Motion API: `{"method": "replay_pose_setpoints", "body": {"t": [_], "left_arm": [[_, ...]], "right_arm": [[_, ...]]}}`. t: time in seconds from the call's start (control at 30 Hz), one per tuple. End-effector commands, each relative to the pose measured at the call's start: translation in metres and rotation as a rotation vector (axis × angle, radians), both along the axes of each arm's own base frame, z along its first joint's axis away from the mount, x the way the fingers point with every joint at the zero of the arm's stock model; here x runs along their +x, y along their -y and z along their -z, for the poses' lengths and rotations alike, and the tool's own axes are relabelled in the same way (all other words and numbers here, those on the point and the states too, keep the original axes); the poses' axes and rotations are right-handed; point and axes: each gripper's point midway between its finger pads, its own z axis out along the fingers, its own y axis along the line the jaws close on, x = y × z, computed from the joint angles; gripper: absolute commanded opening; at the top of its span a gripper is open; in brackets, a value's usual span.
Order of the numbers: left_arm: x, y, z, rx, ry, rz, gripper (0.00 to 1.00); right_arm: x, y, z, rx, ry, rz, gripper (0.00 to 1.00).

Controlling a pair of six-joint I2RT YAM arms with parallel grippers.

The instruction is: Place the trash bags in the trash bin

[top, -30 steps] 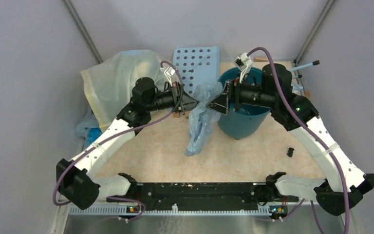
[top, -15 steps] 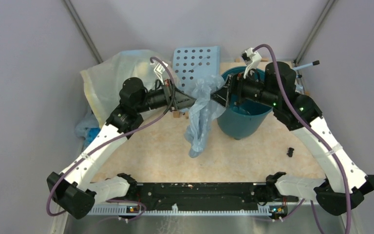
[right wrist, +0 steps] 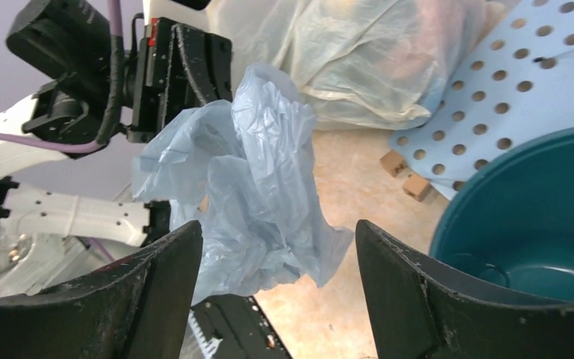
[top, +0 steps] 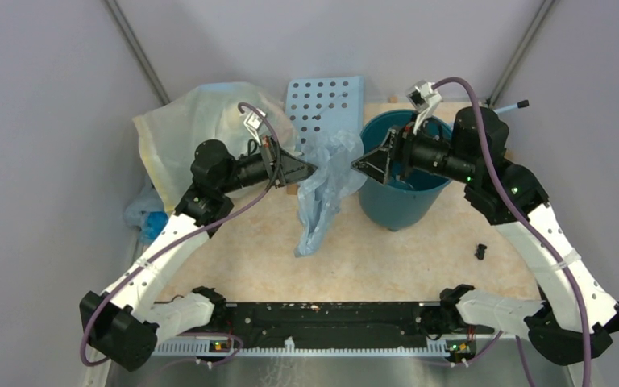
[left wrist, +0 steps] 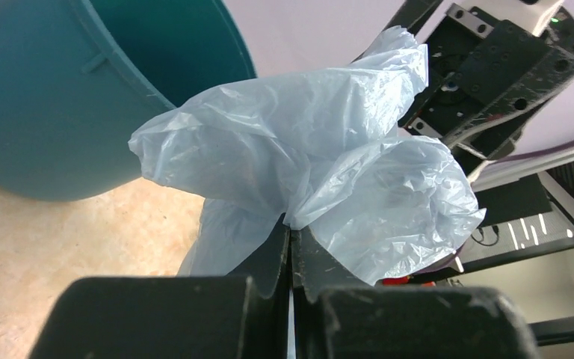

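The pale blue trash bag (top: 322, 189) hangs crumpled above the table, just left of the dark teal trash bin (top: 404, 196). My left gripper (top: 314, 170) is shut on the bag's upper part; in the left wrist view the bag (left wrist: 321, 172) bunches over the closed tips, with the bin (left wrist: 67, 97) behind at the left. My right gripper (top: 356, 165) is open and empty, just right of the bag and over the bin's left rim. In the right wrist view the bag (right wrist: 250, 194) hangs beyond the spread fingers (right wrist: 157, 284), apart from them, and the bin (right wrist: 531, 224) is at the right.
A yellowish translucent bag (top: 189, 133) with stuff inside lies at the back left. A light blue perforated panel (top: 322, 105) leans behind the bag, with small wooden blocks (right wrist: 405, 174) at its foot. A small black object (top: 480, 251) lies on the table at the right.
My right gripper has stayed open and risen a little. My left gripper has risen a little with the bag, which hangs from it alone.
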Motion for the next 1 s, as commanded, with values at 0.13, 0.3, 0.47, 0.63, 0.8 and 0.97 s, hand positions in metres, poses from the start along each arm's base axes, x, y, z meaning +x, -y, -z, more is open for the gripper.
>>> {"method": "replay_pose_setpoints", "body": {"t": [0.13,0.3,0.47,0.63,0.8,0.97], "left_arm": [[-0.024,-0.004,-0.037,-0.104,0.111,0.074,0.0],[-0.025,-0.003,-0.035,-0.092,0.094,0.088,0.0],[0.035,-0.041,0.024,0.324,-0.021,-0.323,0.02],[0.055,-0.109,0.083,0.587,-0.151,-0.57,0.01],[0.052,-0.161,0.144,0.637,-0.397,-0.683,0.0],[0.053,-0.165,0.147,0.58,-0.417,-0.681,0.11]], "right_arm": [[-0.005,-0.019,-0.012,0.079,-0.021,-0.082,0.41],[-0.004,-0.014,-0.017,0.075,-0.033,-0.051,0.11],[0.018,0.023,-0.013,-0.029,-0.043,0.196,0.0],[0.034,0.076,-0.017,-0.148,-0.019,0.474,0.0],[0.028,0.074,-0.024,-0.144,-0.001,0.44,0.0],[0.02,0.049,-0.023,-0.088,-0.031,0.313,0.0]]}}
